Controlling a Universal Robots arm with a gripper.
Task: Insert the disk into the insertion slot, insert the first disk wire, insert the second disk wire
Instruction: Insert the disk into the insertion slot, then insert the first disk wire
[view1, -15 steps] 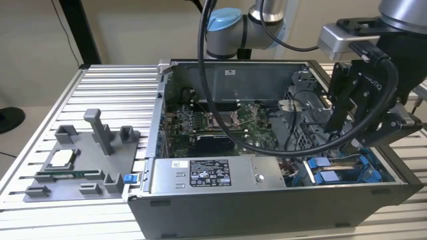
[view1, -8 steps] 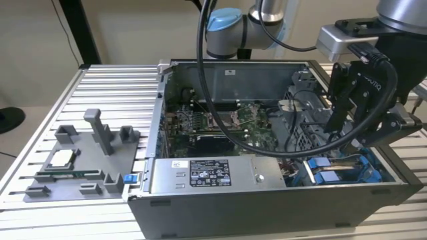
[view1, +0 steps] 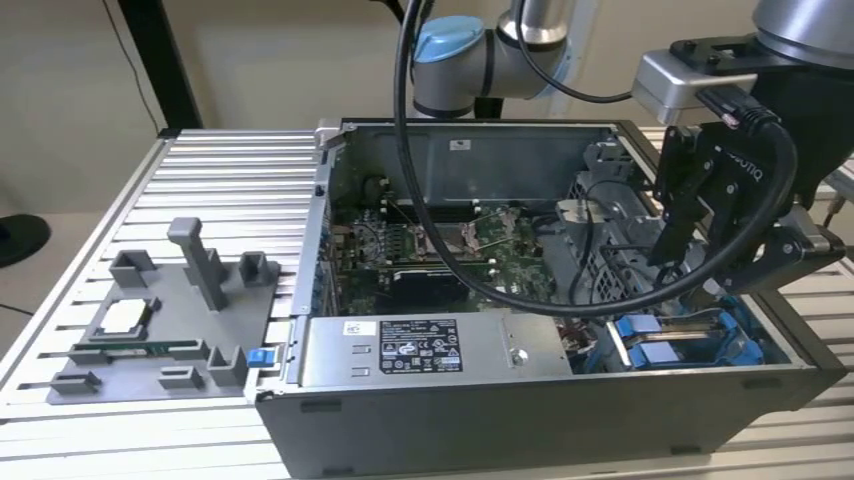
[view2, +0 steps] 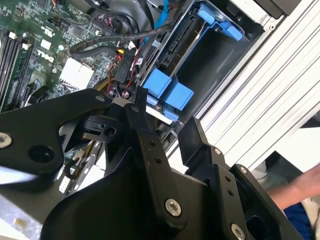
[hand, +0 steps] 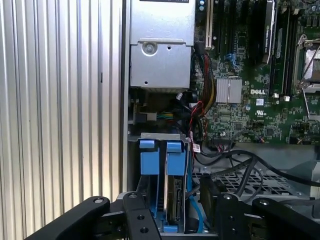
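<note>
The disk (hand: 173, 196), silver metal in a bright blue carrier frame, stands on edge in the drive bay at the case's front corner, on the exterior view's right. Its blue tabs (view2: 170, 93) point outward, and the blue carrier (view1: 657, 342) sits low in the bay. My gripper (view1: 694, 295) hangs just above that bay, open, its black fingers (hand: 140, 217) spread to either side of the carrier with nothing gripped. Loose black wires with a connector (view2: 126, 62) and a thin blue cable (hand: 196, 215) lie beside the bay.
The open computer case holds a green motherboard (view1: 427, 250) and a grey labelled power-supply box (view1: 400, 350) along its front. A grey fixture (view1: 160, 320) with small parts sits on the slatted aluminium table (view1: 227, 180). A person's hand (view2: 302, 185) is beyond the table edge.
</note>
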